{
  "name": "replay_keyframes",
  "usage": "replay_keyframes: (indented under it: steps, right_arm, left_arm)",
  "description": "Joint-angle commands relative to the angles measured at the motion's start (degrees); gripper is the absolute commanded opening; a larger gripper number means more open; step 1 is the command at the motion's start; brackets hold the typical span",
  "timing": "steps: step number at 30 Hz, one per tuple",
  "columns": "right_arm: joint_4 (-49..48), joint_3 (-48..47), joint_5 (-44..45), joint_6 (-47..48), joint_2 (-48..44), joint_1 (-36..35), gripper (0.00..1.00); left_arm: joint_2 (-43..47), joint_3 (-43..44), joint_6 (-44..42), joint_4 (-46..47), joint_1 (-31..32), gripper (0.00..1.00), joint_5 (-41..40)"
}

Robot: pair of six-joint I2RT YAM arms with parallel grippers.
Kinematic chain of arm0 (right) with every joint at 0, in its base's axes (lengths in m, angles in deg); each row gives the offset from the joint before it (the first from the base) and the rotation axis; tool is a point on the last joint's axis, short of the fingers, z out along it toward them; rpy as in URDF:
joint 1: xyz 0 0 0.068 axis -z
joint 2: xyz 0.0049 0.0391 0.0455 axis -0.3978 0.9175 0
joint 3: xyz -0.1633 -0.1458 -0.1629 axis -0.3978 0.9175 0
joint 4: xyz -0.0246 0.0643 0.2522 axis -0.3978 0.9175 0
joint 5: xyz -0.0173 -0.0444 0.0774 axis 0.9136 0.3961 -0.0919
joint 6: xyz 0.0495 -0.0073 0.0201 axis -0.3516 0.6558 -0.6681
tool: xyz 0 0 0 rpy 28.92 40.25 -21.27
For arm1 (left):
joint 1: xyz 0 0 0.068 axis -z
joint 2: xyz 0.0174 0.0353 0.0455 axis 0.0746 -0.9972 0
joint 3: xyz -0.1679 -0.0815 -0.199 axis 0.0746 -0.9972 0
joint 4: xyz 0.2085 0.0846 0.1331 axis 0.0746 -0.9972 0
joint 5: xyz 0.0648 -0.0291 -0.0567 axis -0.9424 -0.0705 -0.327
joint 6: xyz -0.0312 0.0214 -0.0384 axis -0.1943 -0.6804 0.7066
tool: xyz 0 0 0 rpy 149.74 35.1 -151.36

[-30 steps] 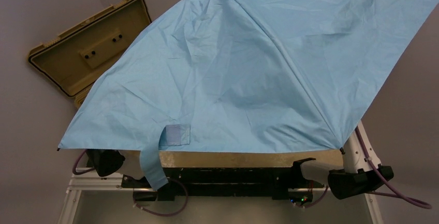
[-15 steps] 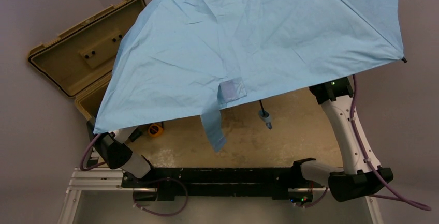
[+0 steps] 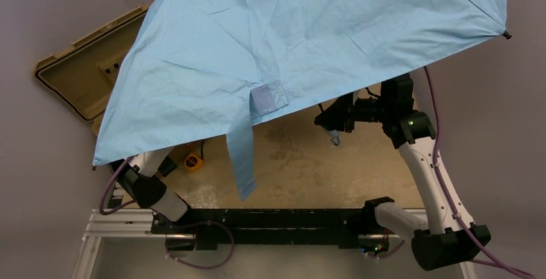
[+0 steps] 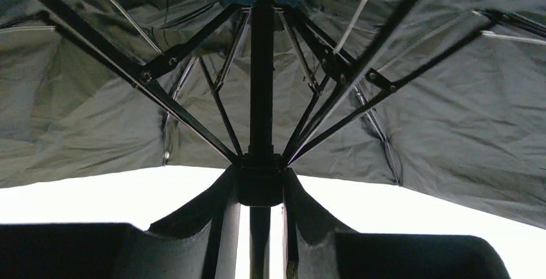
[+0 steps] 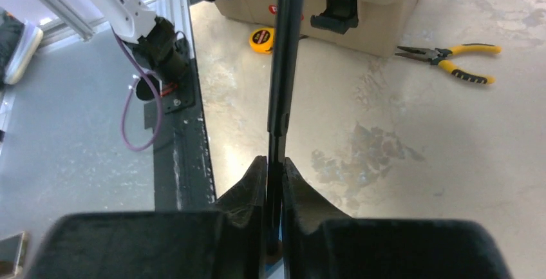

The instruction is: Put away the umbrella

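Open umbrella [image 3: 309, 40] has tipped far-right, uncovering desk [image 3: 309, 169]; right tool [image 5: 273, 163] now pinches shaft [image 5: 286, 47], left tool [image 4: 261, 179] clamps it. Collapse likely next.

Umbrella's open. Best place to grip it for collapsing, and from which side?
Grip the umbrella by its black shaft, just below the runner where the struts meet. Come from underneath, straddling the shaft: the canopy covers the top and the ribs fan outward all round, so the bare, straight shaft is probably the only clear, rigid hold.
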State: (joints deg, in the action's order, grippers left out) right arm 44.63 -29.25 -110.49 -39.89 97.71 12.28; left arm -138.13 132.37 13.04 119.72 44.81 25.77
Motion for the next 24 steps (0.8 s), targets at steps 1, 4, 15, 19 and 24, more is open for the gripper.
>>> replay_keyframes:
  steps: [1,4,15,19,24]
  right_arm:
    - [-5.57,-1.14,-4.15,-0.19,-0.31,0.31,0.0]
    - [-7.23,-4.6,-2.31,-4.06,0.65,0.27,0.0]
    - [-27.02,-23.41,4.08,-26.59,12.08,-3.09,0.0]
    - [-29.38,-24.53,7.34,-28.09,14.44,-6.02,0.0]
    - [-33.12,-24.82,9.31,-30.1,13.54,-6.07,0.0]
  left_arm:
    - [2.26,1.4,2.4,1.94,-0.59,0.0,1.68]
    - [3.33,-0.56,5.52,-1.75,-0.62,0.0,4.68]
    - [-0.62,-11.17,24.04,-9.41,2.66,0.0,31.05]
    - [-1.78,-14.99,23.81,-8.57,6.64,0.0,32.35]
    - [-2.2,-18.96,23.39,-7.01,9.1,0.0,31.7]
